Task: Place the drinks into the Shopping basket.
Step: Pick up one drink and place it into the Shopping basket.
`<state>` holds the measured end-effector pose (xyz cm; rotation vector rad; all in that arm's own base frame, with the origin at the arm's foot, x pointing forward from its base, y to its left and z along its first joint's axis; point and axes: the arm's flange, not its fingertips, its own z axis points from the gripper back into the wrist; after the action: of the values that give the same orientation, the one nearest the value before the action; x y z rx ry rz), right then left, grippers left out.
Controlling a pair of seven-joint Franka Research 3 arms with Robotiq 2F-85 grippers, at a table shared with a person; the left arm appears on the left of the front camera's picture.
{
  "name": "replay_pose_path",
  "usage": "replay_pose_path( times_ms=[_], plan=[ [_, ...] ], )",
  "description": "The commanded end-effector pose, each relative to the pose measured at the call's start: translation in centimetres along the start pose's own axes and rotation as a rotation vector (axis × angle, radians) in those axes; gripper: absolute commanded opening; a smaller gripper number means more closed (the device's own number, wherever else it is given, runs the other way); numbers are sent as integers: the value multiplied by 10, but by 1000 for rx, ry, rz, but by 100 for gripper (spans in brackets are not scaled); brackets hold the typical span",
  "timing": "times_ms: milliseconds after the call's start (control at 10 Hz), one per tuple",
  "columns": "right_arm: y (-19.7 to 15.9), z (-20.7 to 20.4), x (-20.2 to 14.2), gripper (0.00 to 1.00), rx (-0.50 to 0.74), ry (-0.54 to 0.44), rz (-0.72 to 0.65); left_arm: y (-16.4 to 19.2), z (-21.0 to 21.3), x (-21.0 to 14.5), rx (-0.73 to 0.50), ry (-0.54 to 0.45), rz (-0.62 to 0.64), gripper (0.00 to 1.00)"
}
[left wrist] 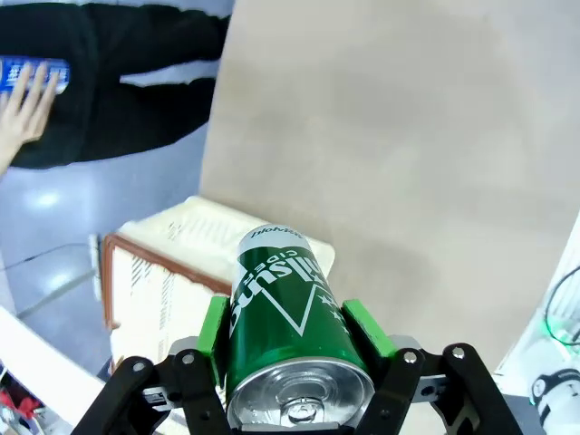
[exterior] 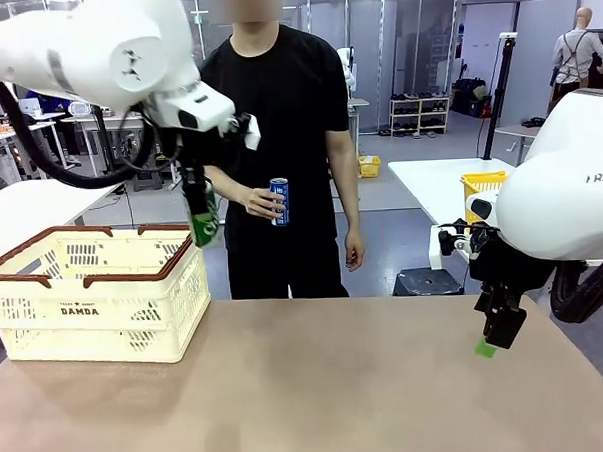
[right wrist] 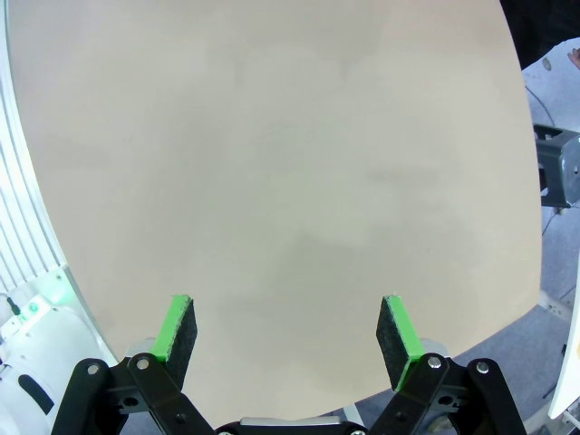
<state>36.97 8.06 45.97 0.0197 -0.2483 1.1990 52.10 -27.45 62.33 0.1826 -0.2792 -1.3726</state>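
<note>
My left gripper [exterior: 201,215] hangs just past the far right corner of the cream Shopping basket [exterior: 94,295], shut on a green drink can [exterior: 204,222] that points down. In the left wrist view the green pads [left wrist: 214,328] clamp that green can [left wrist: 285,326] on both sides, with a corner of the Shopping basket [left wrist: 168,281] below it. The person across the table holds a blue and white can [exterior: 278,201] upright in one hand, also seen sideways [left wrist: 32,72] in the left wrist view. My right gripper [exterior: 492,343] hovers open over the table's right side, its fingers [right wrist: 178,328] wide apart with nothing between them.
The brown table [exterior: 338,385] stretches bare between the basket and my right arm. A yellow mesh basket [exterior: 480,188] stands on another table behind my right arm. The person stands at the far edge, centre.
</note>
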Motion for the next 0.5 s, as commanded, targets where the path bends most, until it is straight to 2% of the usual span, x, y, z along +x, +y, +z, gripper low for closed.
replay_pose_path(
  times_ms=[0,200,400],
  plan=[
    [0,1,0,100,-2,8,-2,-4,9,-26,64,42,89,61],
    [0,1,0,100,-2,8,-2,5,21,-51,78,77,161,61],
    [0,1,0,100,-2,8,-2,7,23,-72,70,22,157,61]
  ],
)
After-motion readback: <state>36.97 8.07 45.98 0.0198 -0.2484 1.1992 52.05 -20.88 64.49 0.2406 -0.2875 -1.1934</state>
